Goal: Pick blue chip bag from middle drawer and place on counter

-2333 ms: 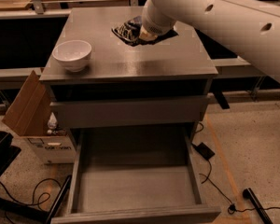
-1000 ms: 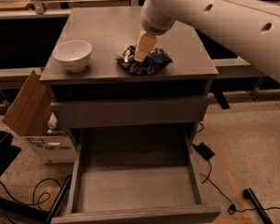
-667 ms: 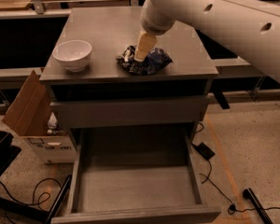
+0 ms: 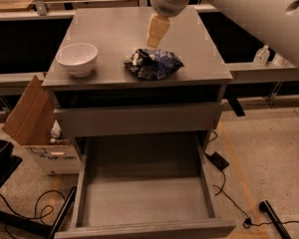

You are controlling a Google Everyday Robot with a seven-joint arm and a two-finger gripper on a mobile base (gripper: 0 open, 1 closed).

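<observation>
The blue chip bag (image 4: 153,63), crumpled dark foil with white print, lies on the grey counter (image 4: 114,29) near its front edge, right of centre. My gripper (image 4: 153,43) hangs from the white arm just above and behind the bag, apart from it and holding nothing. The middle drawer (image 4: 89,203) is pulled out below, and its flat grey floor is bare.
A white bowl (image 4: 77,59) stands on the counter's left front. A taller closed drawer front (image 4: 139,119) sits under the counter. An open cardboard box (image 4: 35,123) stands on the floor at left. Cables (image 4: 229,193) run over the floor at right.
The gripper was down on the bag a second ago; now it has lifted up and back off it. The bag stays on the counter.
</observation>
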